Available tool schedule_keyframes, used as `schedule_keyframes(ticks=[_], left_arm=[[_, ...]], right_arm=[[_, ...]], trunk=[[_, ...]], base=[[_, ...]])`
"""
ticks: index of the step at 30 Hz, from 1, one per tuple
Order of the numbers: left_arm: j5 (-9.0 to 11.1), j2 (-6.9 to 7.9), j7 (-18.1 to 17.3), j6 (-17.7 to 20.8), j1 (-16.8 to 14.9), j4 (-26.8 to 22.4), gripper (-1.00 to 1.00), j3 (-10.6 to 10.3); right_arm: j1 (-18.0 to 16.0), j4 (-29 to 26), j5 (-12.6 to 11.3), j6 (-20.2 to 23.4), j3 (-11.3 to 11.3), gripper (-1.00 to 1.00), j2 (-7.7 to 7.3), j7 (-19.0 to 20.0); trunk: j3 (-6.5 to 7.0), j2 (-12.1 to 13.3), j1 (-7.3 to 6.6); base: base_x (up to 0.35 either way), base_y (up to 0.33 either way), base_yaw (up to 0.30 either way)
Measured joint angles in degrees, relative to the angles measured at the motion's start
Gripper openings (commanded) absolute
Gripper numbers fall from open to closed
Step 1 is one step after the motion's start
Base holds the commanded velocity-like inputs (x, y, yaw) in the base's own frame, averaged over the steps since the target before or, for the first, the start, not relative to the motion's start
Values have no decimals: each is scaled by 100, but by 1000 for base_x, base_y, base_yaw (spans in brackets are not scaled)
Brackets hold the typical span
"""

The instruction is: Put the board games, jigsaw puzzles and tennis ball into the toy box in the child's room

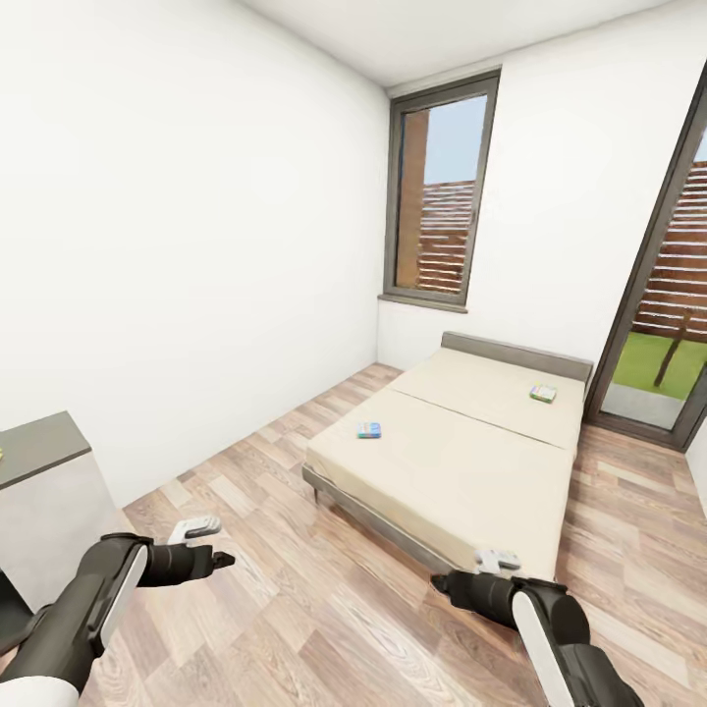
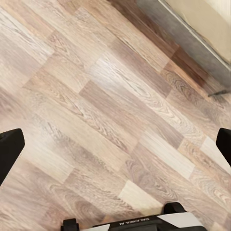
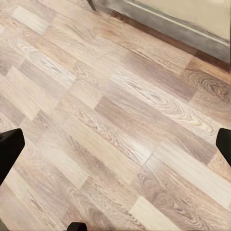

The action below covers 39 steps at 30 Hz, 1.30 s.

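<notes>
Two board games lie on the beige bed (image 1: 462, 471): a small blue one (image 1: 369, 429) near its left edge and a white-blue one with a green edge (image 1: 543, 393) close to the grey headboard. My left gripper (image 1: 218, 543) hangs open over the wood floor, well short of the bed. My right gripper (image 1: 471, 571) is open too, low by the bed's near corner. In both wrist views the dark fingertips (image 2: 9, 149) (image 3: 9, 147) stand wide apart over bare floorboards, with the bed's grey frame (image 2: 192, 38) (image 3: 168, 24) at the edge. A corner of the table's grey top (image 1: 39, 444) shows at the left.
White walls enclose the room. A tall window (image 1: 442, 196) is behind the bed and a glass door (image 1: 658, 295) is at the right. Wood floor (image 1: 295, 550) stretches between me and the bed.
</notes>
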Motion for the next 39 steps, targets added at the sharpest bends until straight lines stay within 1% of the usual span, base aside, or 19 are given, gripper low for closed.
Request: schedule_keyframes(ticks=[2,5,8,12,18,33,39], left_arm=[[-2,3,4,-4,1,-43,100,1],[-3,4,6,-10,1,-72,100,14],[-2,4,4,-14,0,-95,100,-10],[-4,4,1,-14,0,-104,100,-18],[-3,-4,-1,-12,2,-114,100,-22],[-3,2,2,-12,0,-116,100,-29],[-3,3,0,-11,0,-116,100,-24]], right_arm=[[2,-99,-46,76,-142,100,-21,5],[4,-144,-81,118,-287,100,-29,7],[5,-123,-107,119,-356,100,-27,14],[5,-146,-106,117,-349,100,10,10],[4,-163,-105,122,-340,100,21,14],[5,-123,-114,118,-353,100,21,16],[5,-117,-115,118,-354,100,21,16]], trunk=[[-6,0,-1],[-14,1,-1],[-17,2,0],[-19,2,0],[-23,1,-2],[-24,2,-2],[-24,2,-1]], base=[[154,175,-80],[183,135,-144],[129,31,-237],[93,4,-232],[165,92,-87],[236,201,-266],[129,261,-285]])
